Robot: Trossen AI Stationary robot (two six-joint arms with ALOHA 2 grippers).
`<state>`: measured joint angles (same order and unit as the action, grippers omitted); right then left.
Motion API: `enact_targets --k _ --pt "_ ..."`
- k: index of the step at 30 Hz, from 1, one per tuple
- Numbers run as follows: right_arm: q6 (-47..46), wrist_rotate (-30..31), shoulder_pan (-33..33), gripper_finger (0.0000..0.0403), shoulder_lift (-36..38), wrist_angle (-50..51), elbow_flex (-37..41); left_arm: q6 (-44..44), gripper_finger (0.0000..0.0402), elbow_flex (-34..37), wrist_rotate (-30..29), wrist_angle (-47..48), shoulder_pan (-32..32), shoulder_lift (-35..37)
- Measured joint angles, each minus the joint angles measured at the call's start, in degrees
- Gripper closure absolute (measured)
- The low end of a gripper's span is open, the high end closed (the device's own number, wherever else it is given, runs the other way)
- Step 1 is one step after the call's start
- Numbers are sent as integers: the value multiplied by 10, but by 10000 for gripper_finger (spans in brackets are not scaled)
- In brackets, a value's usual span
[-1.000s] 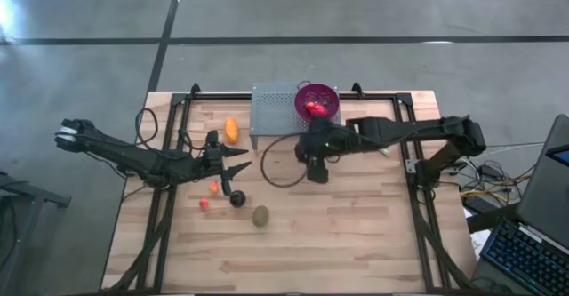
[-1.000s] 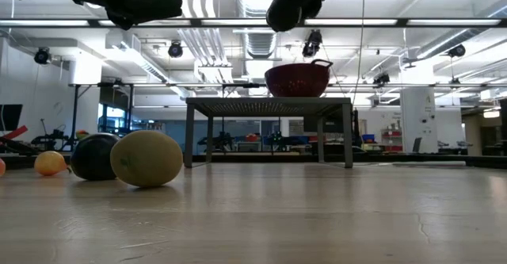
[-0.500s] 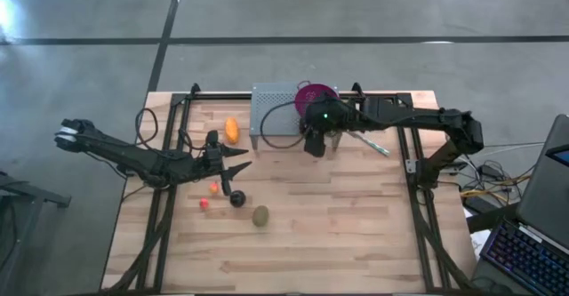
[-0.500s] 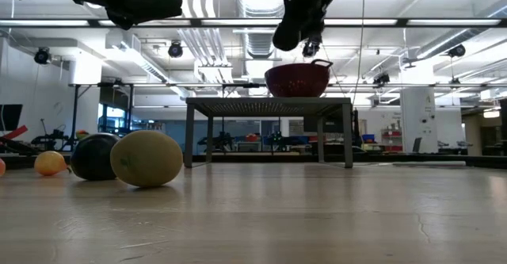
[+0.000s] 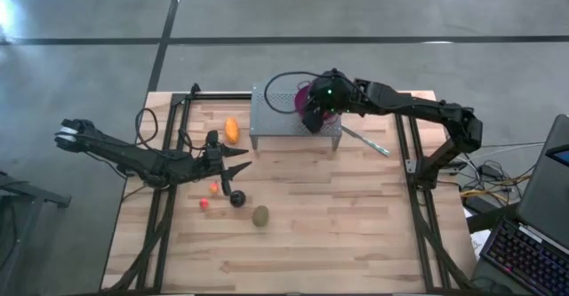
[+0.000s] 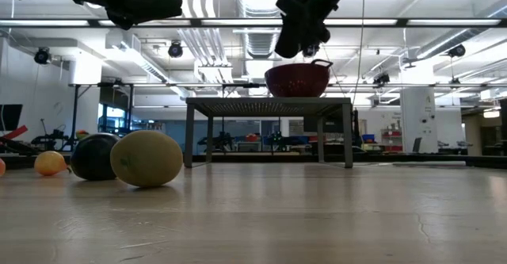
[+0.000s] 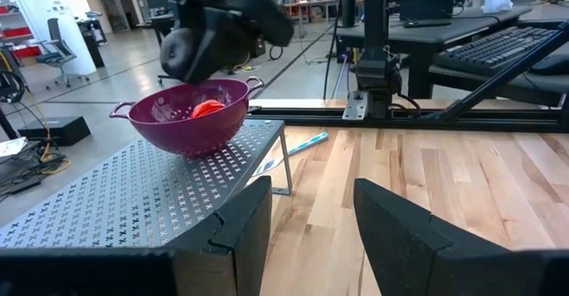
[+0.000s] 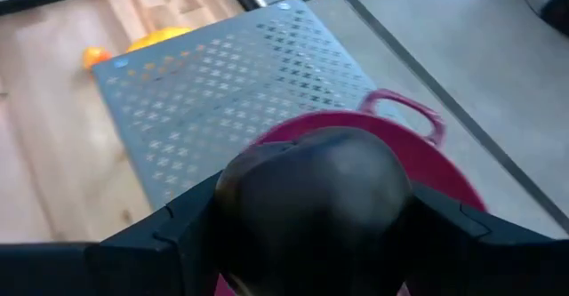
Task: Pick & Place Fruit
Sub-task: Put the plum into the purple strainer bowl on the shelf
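Observation:
My right gripper point(image 5: 313, 116) hangs over the purple bowl point(image 8: 396, 111), shut on a near-black round fruit point(image 8: 311, 198). The bowl stands on a perforated metal stand point(image 5: 274, 109) and holds a red fruit point(image 7: 209, 108). My left gripper point(image 7: 311, 216) hovers open and level over the table's left half, with nothing between its fingers. On the table lie an elongated orange fruit point(image 5: 232, 130), a small orange ball point(image 5: 214, 187), a red ball point(image 5: 204, 204), another black round point(image 5: 237, 198) and a brown-green oval point(image 5: 260, 215). My right gripper pinches the near-black round fruit between its two fingers point(image 8: 169, 234), one on each of two opposite sides point(image 8: 233, 209). The fingers slant down from the table's right. The fruit is lifted clear, above the bowl's rim.
A thin silver utensil point(image 5: 364, 142) lies on the table right of the stand. A black frame rail point(image 5: 404, 136) runs along the table's sides. A keyboard and laptop point(image 5: 533, 243) sit off the right edge. Bare wood lies at the near middle and right.
My right gripper has carried the black fruit from over the table's middle toward the far edge, to above the bowl on the stand, turning as it went. The fruit stays between its fingers.

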<state>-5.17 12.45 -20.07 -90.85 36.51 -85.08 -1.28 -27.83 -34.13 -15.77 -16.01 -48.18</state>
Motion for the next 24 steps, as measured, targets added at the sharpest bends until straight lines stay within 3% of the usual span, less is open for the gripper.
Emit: enact_targets --k 9,18,24 --pt "-18 1 -34 136 0 -9 0 0 234 0 0 0 0 0" --pt "-28 2 -49 152 0 -28 4 0 234 0 0 0 0 0" --pt "-37 2 -54 136 0 -29 17 0 234 0 0 0 0 0"
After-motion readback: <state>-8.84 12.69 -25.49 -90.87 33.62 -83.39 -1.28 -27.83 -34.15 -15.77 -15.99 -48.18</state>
